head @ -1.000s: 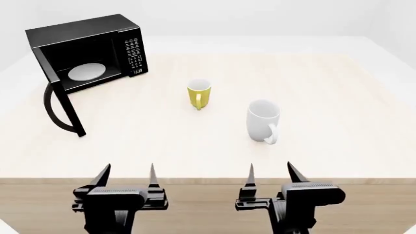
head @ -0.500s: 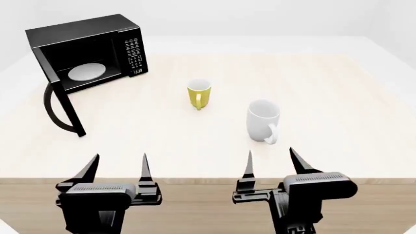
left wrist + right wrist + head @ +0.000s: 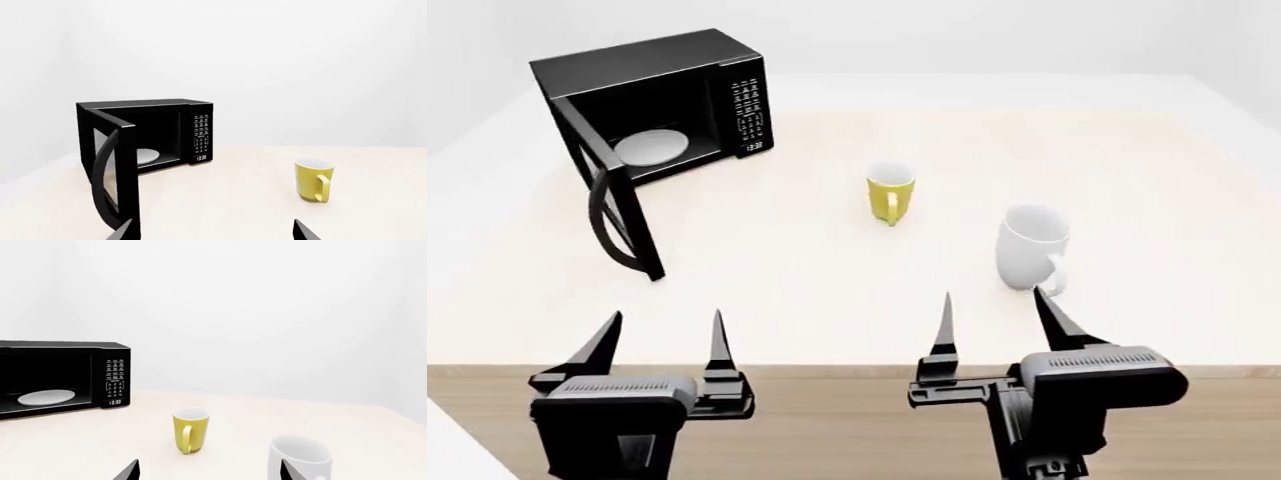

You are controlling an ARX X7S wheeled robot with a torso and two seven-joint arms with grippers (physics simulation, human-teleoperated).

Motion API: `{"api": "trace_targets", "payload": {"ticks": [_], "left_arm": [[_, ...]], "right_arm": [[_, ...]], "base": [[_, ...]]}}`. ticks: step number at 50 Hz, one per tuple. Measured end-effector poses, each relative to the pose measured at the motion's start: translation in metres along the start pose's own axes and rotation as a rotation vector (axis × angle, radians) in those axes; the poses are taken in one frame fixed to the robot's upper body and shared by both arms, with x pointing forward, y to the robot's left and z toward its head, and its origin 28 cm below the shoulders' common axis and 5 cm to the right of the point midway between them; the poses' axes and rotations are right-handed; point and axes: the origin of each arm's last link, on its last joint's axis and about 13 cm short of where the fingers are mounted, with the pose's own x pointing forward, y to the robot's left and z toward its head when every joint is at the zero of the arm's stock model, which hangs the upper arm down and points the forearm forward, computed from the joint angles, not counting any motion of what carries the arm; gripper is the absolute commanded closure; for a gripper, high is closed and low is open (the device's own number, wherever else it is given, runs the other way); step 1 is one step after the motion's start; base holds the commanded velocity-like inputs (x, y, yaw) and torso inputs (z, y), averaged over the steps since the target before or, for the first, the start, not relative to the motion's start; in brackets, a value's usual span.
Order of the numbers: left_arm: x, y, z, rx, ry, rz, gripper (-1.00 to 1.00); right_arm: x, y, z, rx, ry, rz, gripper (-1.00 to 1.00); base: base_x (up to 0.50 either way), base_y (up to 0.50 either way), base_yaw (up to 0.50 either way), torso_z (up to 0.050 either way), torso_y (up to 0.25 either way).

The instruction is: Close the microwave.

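The black microwave (image 3: 681, 95) stands at the table's far left with its door (image 3: 614, 205) swung wide open toward me; the curved handle and the white plate (image 3: 650, 146) inside show. It also shows in the left wrist view (image 3: 150, 132) and the right wrist view (image 3: 60, 377). My left gripper (image 3: 657, 345) is open and empty near the table's front edge, well short of the door. My right gripper (image 3: 997, 325) is open and empty at the front edge, near the white mug.
A yellow mug (image 3: 890, 193) stands mid-table and a larger white mug (image 3: 1032, 250) right of it, just beyond my right gripper. The light table (image 3: 827, 280) ends in a wooden front edge below the grippers.
The head view has shifted so the microwave and mugs sit further right in it. Both grippers have risen slightly and stay open.
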Motion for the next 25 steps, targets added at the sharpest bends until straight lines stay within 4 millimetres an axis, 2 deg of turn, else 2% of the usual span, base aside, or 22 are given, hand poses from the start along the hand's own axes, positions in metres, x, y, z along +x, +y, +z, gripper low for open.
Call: {"api": "trace_targets", "payload": {"ticks": [20,25], "left_arm": [[-0.0010,0.0000,0.0006,0.001,0.000,0.000,-1.00],[-0.0011,0.0006,0.0011,0.005,-0.001,0.002,-1.00]], "right_arm": [[0.0002,0.0010,0.0034,0.009,-0.015,0.005,-1.00],[0.0001,0.0025,0.0047,0.012,-0.018,0.012,-1.00]], "base": [[0.00,0.50,0.00,0.000,0.000],[0.00,0.18,0.00,0.000,0.000]]}}
